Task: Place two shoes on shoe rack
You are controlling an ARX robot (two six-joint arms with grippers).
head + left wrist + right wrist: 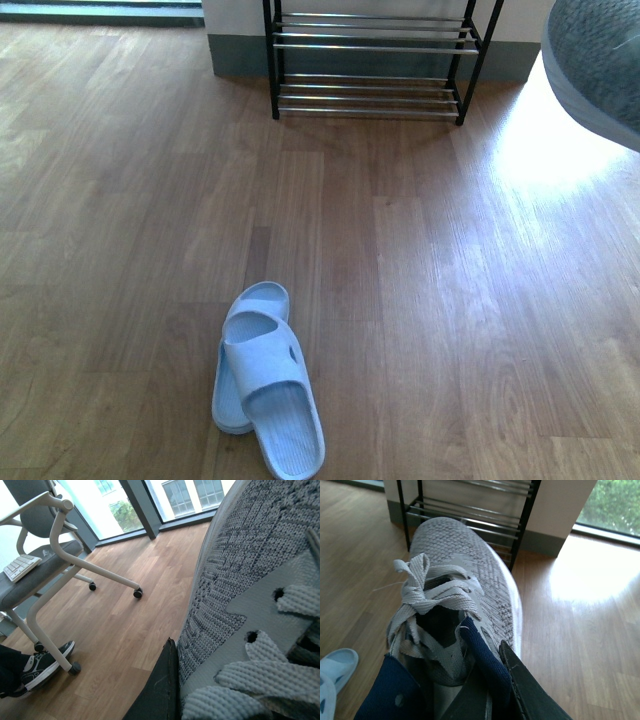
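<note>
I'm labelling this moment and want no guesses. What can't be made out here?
Front view: the grey sneaker is cut off by the corner; its holder is out of frame.
Front view: the shoe rack loses its top at the upper edge.
Front view: the upper slide covers part of the lower slide.
Left wrist view: the knit sneaker fills the picture, hiding how it is gripped.

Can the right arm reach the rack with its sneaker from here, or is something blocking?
Probably yes. The right gripper holds the sneaker toe-first toward the rack, with only bare floor between; the slides lie nearer the robot, out of that path.
</note>
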